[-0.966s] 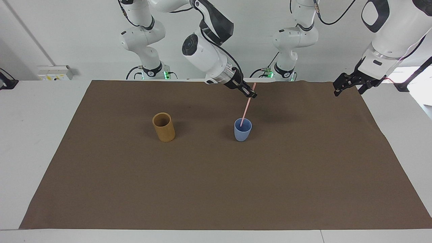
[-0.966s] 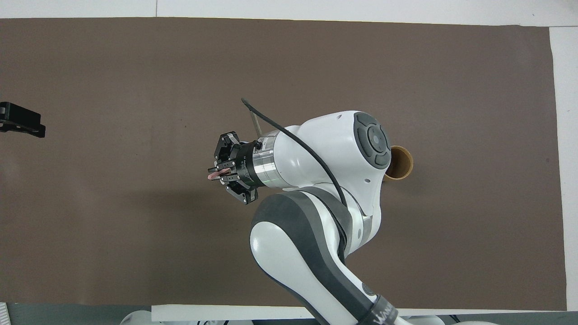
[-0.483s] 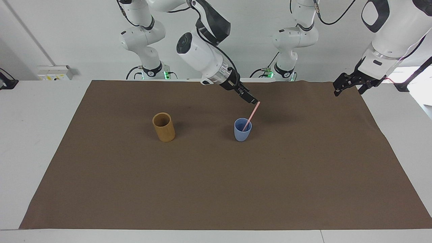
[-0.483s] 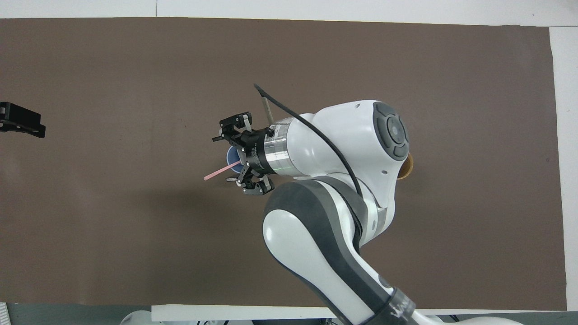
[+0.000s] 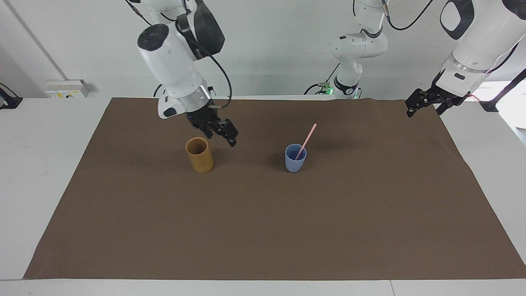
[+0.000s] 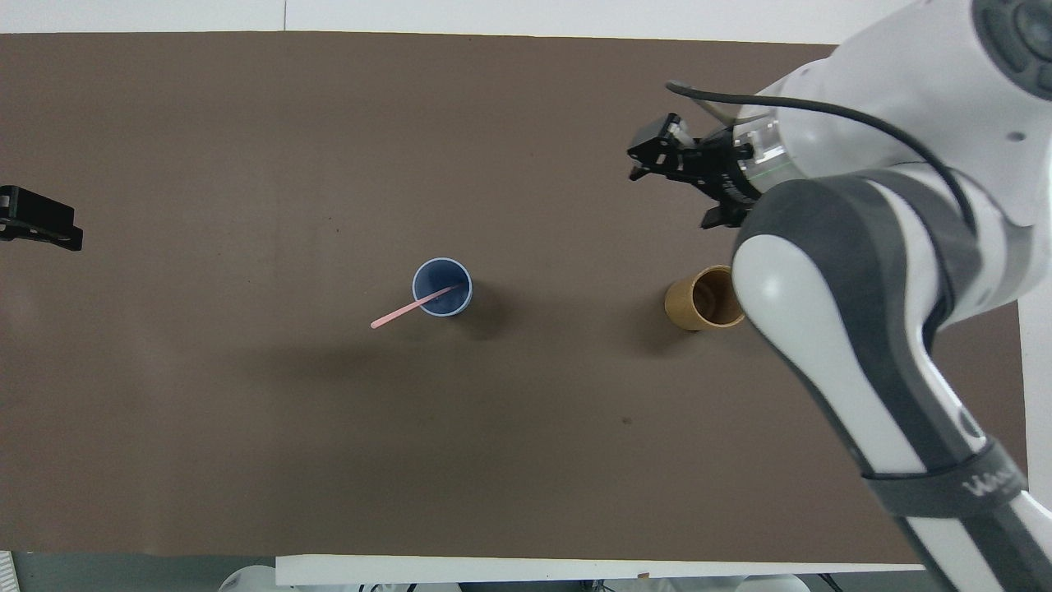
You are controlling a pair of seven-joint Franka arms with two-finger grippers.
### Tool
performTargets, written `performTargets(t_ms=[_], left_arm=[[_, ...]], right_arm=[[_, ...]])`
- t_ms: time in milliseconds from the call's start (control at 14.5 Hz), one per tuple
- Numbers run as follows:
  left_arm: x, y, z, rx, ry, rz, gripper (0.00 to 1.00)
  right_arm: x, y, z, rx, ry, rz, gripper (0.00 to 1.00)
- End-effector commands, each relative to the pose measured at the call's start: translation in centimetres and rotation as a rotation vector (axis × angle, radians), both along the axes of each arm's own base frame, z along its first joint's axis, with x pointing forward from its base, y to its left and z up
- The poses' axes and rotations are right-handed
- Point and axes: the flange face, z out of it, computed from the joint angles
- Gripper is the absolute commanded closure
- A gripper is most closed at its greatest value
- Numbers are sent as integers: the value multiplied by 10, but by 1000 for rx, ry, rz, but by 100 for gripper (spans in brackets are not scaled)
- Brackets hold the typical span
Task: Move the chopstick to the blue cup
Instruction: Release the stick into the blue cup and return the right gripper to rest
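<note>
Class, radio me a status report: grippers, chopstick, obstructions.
Right gripper jaws open, empty, up beside tan cup. Left gripper waiting at table's edge. Chopstick leaning in blue cup. Nothing obstructing.

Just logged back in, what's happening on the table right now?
The chopstick is leaning in the blue cup, its top sticking out over the rim, and nothing is holding it. The right hand is empty and open, up in the air beside the tan cup. The left hand waits over the mat's edge at its own end of the table.
</note>
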Motion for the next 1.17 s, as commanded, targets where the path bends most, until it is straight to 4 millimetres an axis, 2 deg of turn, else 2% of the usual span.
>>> performTargets(t_ms=[0,207,276,345,552,690,828,1103], left_arm=[[-6,3,4,19,7,1,0],[-6,3,4,19,7,1,0],[-6,3,4,19,7,1,0],[-6,4,4,19,7,3,0],[-6,3,4,19,7,1,0],[-6,3,4,19,7,1,0],[-6,3,4,19,7,1,0],[-6,3,4,19,7,1,0]], right_arm=[[-19,-63,30,-139,-16,210,1],[-47,-133,88,-248,49,324,1],[-55,-148,103,-249,77,368,1],[-60,-157,111,-254,90,415,1],[-68,-174,106,-245,125,422,1],[-66,-174,102,-233,138,426,1],[-64,-163,103,-243,124,443,1],[-60,-163,105,-244,97,441,1]])
